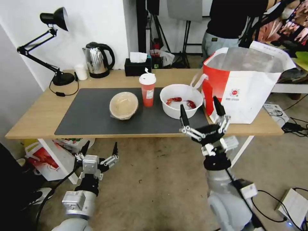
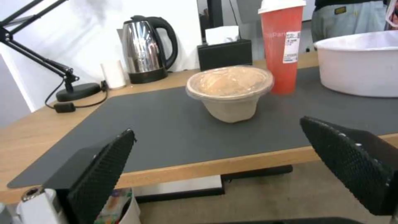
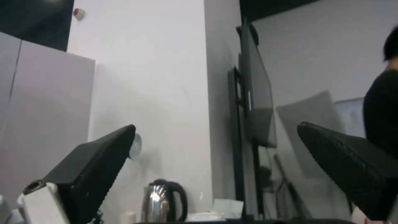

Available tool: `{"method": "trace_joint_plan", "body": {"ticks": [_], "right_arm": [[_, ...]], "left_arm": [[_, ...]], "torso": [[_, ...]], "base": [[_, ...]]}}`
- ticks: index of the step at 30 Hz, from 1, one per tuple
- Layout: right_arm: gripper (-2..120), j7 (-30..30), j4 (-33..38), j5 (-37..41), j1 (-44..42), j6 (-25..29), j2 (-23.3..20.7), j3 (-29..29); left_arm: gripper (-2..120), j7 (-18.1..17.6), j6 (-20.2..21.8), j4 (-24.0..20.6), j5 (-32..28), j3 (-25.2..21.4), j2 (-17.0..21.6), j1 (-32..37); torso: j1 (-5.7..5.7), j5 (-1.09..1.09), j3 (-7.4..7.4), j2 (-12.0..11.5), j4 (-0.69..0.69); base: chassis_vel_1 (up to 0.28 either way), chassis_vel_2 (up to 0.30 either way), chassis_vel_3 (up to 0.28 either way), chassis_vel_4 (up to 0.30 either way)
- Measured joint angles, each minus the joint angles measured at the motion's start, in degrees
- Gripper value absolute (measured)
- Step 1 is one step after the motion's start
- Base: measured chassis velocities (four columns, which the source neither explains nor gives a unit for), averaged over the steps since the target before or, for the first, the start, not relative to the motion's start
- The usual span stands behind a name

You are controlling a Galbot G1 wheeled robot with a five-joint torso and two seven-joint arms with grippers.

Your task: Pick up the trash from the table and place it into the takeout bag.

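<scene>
— Hands first: how do they stand?

— Right hand is raised in front of the tabletop's near edge, fingers pointing up and spread wide with nothing between them. It hovers at the gap between the white bowl and the takeout bag, touching neither. Its forearm rises steeply from below.

— And the other?

— Left hand is held just above tabletop height, in front of the tabletop's front edge and left of the middle, fingers likewise parted wide and empty. From its wrist camera the two black fingers frame the tan lidded bowl, which sits well beyond them.

— Where does the trash lie?

— All three pieces stand in a row on the dark grey mat. The tan lidded bowl is leftmost and upright, its lid facing up. The red drink cup stands upright just beside it, long axis vertical, white lid on top. The white bowl sits upright to the right, mouth up, red scraps inside.

— The bag?

— At the tabletop's right end, upright, mouth open upward showing silvery lining, red panel facing the bowl, one loop handle hanging near the bowl's rim.

— Anything behind?

— A kettle, a black tissue box, a small white cup and a desk lamp along the far edge.
</scene>
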Motion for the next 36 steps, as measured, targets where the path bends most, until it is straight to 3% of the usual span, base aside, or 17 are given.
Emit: {"method": "trace_joint_plan", "body": {"ticks": [3,6,8,14,17,19,23,24,27,36], "right_arm": [[100,1.6,-1.2,7.1,5.1,-3.5,-6.3,-0.2],[100,2.3,-2.3,10.5,9.3,-5.8,-9.6,-1.1],[100,3.3,-4.9,15.0,17.5,-9.5,-14.2,-3.6],[100,4.0,-8.5,22.7,27.8,-16.2,-19.1,-8.2],[100,4.7,-10.5,32.6,37.0,-26.1,-21.6,-12.6],[100,4.7,-10.9,34.9,39.7,-28.9,-22.0,-13.7],[100,3.5,-12.6,41.6,49.7,-41.3,-23.1,-17.6],[100,3.5,-12.6,41.6,49.7,-41.3,-23.1,-17.6],[100,0.4,-14.7,42.9,55.1,-51.3,-23.2,-20.0],[100,-3.8,-17.3,42.3,60.9,-61.0,-22.9,-23.3]], "left_arm": [[100,0.0,0.0,0.0,0.0,0.0,0.0,0.0],[100,0.0,0.0,0.0,0.0,0.0,0.0,0.0],[100,0.0,0.0,0.0,0.0,0.0,0.0,0.0],[100,0.0,0.0,0.0,0.0,0.0,0.0,0.0],[100,0.0,0.0,0.0,0.0,0.0,0.0,0.0],[100,0.0,0.0,0.0,0.0,0.0,0.0,0.0],[100,0.0,0.0,0.0,0.0,0.0,0.0,0.0],[100,0.0,0.0,0.0,0.0,0.0,0.0,0.0],[100,0.0,0.0,0.0,0.0,0.0,0.0,0.0],[100,0.0,0.0,0.0,0.0,0.0,0.0,0.0]], "torso": [[0.0,0.0,0.0,0.0,0.0],[0.0,-0.01,0.0,0.0,0.0],[0.0,-0.01,0.0,0.0,0.01],[0.01,-0.02,0.0,0.0,0.01],[0.02,-0.02,0.0,0.0,0.0],[0.02,-0.02,0.0,0.0,0.01],[0.01,-0.04,-0.01,0.0,0.01],[0.01,-0.04,-0.01,0.0,0.01],[0.01,-0.03,0.0,0.0,0.01],[-0.01,-0.02,0.0,0.0,0.01]], "base": [[0.0,0.0,0.0,0.0],[0.0,0.0,0.0,0.0],[0.0,0.0,0.0,0.0],[0.0,0.0,0.0,0.0],[0.0,0.0,0.0,0.0],[0.0,0.0,0.0,0.0],[0.0,0.0,0.0,0.0],[0.0,0.0,0.0,0.0],[0.0,0.0,0.0,0.0],[0.0,0.0,0.0,0.0]]}}
